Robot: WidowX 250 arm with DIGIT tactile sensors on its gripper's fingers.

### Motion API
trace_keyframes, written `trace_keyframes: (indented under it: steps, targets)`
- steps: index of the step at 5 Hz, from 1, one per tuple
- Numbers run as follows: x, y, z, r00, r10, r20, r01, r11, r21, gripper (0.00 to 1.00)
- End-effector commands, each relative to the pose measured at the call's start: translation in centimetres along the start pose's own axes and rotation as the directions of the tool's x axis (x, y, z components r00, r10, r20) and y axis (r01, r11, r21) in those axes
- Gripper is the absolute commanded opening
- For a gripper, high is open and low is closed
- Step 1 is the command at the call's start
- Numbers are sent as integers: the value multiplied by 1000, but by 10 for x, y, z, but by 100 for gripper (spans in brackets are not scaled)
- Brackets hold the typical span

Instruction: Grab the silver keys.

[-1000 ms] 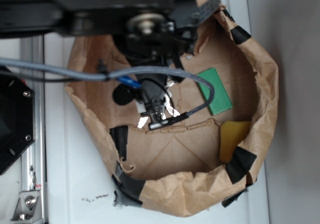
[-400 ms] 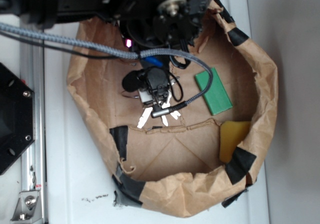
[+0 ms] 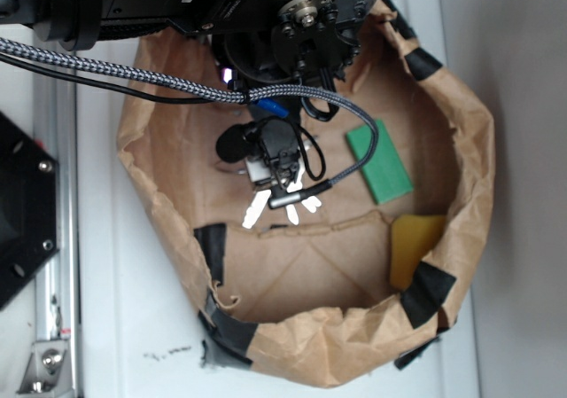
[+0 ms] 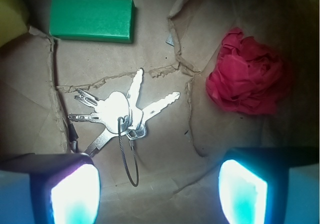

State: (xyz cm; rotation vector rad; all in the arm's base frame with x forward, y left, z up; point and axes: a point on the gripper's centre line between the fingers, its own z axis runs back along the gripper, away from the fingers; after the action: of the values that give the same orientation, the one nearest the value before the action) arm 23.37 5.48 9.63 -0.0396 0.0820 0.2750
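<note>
The silver keys [image 4: 120,114] lie fanned out on the brown paper floor of the bag, with a thin wire ring looping down from them. In the exterior view only the tips of the silver keys [image 3: 258,208] show below the arm. My gripper [image 4: 159,194] hangs above the paper just below the keys, open, with nothing between its glowing pads [image 4: 75,194]. In the exterior view the gripper [image 3: 276,178] sits low inside the bag, over the keys.
A green block [image 4: 92,18] [image 3: 379,162] lies beyond the keys. A crumpled red cloth [image 4: 248,78] sits to the right in the wrist view. A yellow block [image 3: 415,247] rests by the bag wall [image 3: 469,150]. A braided cable [image 3: 133,77] crosses above.
The arm has swung toward the back of the bag and the gripper has shifted slightly, so more of the keys' tips show below it. In the last half second, almost nothing moved.
</note>
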Motion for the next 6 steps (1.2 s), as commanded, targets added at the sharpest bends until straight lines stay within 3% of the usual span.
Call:
trace_keyframes:
  steps: [1,3,4,6]
  targets:
    - [-2,-4,-7,994,-51,93,50,999,9,100]
    - [-6,-15,-13,984,-113,139,121,992,-48,100]
    - [0,-21,-20,973,-135,189,142,989,-27,100]
    - [-4,-27,-35,975,-161,155,163,987,0,100]
